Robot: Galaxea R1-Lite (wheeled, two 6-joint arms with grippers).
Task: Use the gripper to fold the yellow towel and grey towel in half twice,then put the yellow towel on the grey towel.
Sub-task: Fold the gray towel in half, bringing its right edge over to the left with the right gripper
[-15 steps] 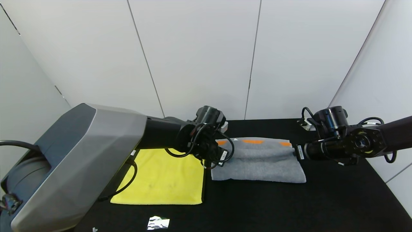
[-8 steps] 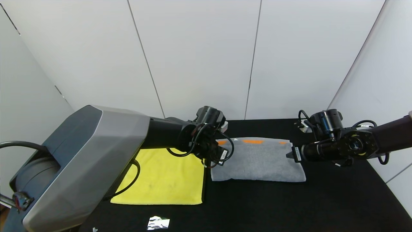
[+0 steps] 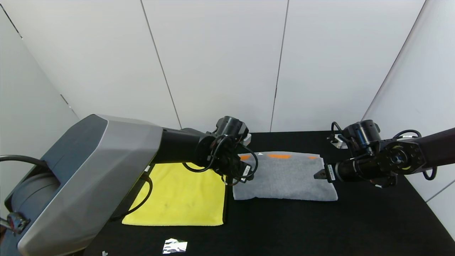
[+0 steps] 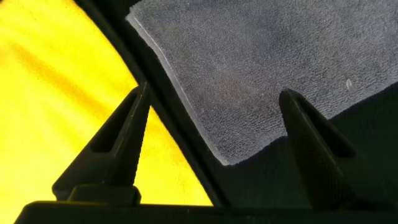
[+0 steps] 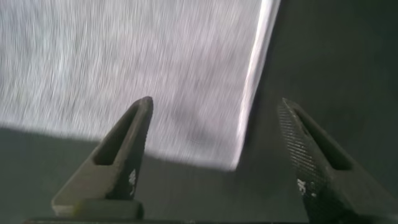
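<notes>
The grey towel lies folded flat at the table's middle, its orange stripes along the far edge. The yellow towel lies spread out to its left, partly under my left arm. My left gripper hovers open over the grey towel's left edge, and the left wrist view shows a grey towel corner and the yellow towel between its fingers. My right gripper is open just above the grey towel's right edge. Neither gripper holds anything.
The black table is bounded by white walls behind and on both sides. A crumpled foil scrap lies near the front edge.
Both grippers have gone from shut to open at the grey towel's two ends. The raised fold of the towel has settled flat. My right gripper has shifted slightly inward.
</notes>
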